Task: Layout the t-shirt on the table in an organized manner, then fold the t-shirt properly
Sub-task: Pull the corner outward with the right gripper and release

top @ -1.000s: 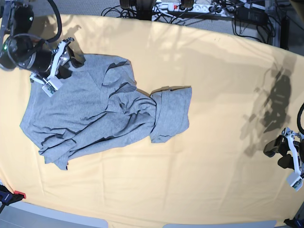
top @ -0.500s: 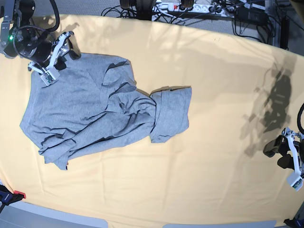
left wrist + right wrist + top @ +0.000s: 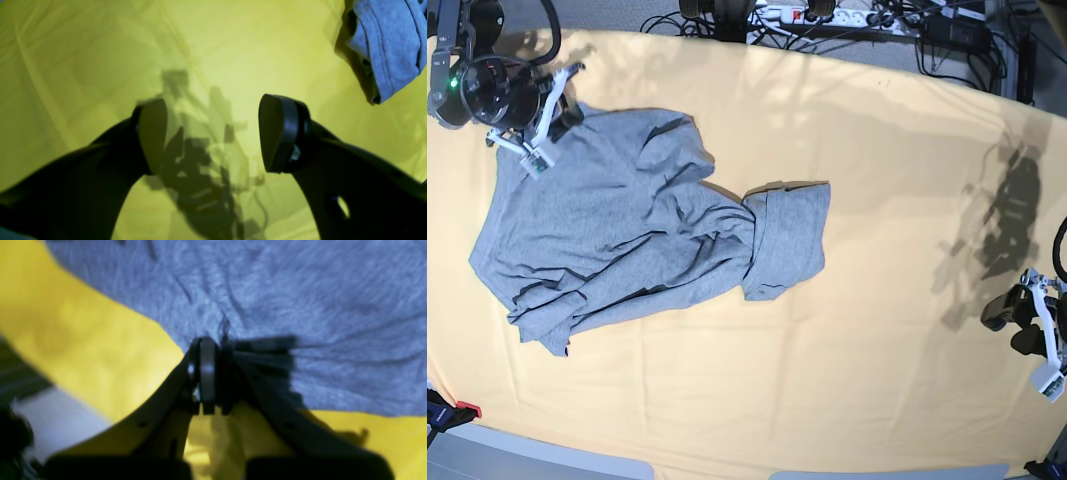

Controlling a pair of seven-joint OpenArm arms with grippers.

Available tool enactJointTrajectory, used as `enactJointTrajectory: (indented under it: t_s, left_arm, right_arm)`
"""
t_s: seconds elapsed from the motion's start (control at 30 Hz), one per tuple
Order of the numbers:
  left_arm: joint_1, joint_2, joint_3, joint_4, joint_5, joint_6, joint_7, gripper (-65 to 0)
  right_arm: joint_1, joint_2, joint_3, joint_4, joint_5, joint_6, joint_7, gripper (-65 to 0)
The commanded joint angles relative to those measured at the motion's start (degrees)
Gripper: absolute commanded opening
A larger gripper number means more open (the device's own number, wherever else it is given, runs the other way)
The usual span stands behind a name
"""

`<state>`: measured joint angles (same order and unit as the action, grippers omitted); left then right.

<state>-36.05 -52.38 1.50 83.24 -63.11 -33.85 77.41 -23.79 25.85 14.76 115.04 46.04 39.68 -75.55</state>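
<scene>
- while the t-shirt (image 3: 637,225) is lying crumpled toward the bench's (image 3: 877,300) left side in the base view, its far-left corner is reaching almost to the bench's far left edge.
- the right gripper (image 3: 213,373) is sitting at that far-left corner of the shirt, and its fingers (image 3: 206,370) are pressing tightly together on the grey fabric's edge, pinching a small tuck of cloth between them.
- fine wrinkles are fanning out across the t-shirt from the pinch point in the right wrist view, which is blurred.
- the shirt's body is spreading toward the bench's near left edge, with folds bunching along its lower hem.
- one part of the shirt, doubled over on itself, is pointing toward the middle of the bench.
- the left gripper (image 3: 1039,335) is hovering near the bench's near right corner, well apart from the shirt.
- its fingers (image 3: 280,133) are standing wide apart with nothing between them, only the yellow cloth and the arm's shadow showing below.
- a folded grey edge of the t-shirt is showing at the upper right of the left wrist view.
- cables and a power strip (image 3: 777,14) are lying beyond the bench's far edge.
</scene>
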Motion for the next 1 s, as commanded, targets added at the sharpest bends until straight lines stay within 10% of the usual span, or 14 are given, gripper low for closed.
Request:
enactJointTrajectory:
  t_s: [0.0, 0.53, 0.9, 0.97]
  left_arm:
    - [-1.7, -1.1, -0.6, 0.6, -0.6, 0.0, -1.0, -21.8]
    - [-1.8, -1.6, -0.6, 0.6, -0.6, -1.1, -0.5, -21.8]
    - [-1.8, -4.4, -0.6, 0.6, -0.6, -1.0, -0.4, -21.8]
    - [-1.8, -4.8, -0.6, 0.6, -0.6, -1.0, -0.4, -21.8]
  right_arm:
    - [0.4, 0.9, 0.4, 2.7, 0.8, 0.3, -0.9, -65.0]
    - [-11.8, 10.5, 1.5, 10.2, -14.1, -0.4, 1.4, -65.0]
    - [-11.8, 10.5, 1.5, 10.2, -38.1, -19.1, 6.6, -65.0]
    - [-11.8, 10.5, 1.5, 10.2, -41.1, -21.9, 6.6, -56.9]
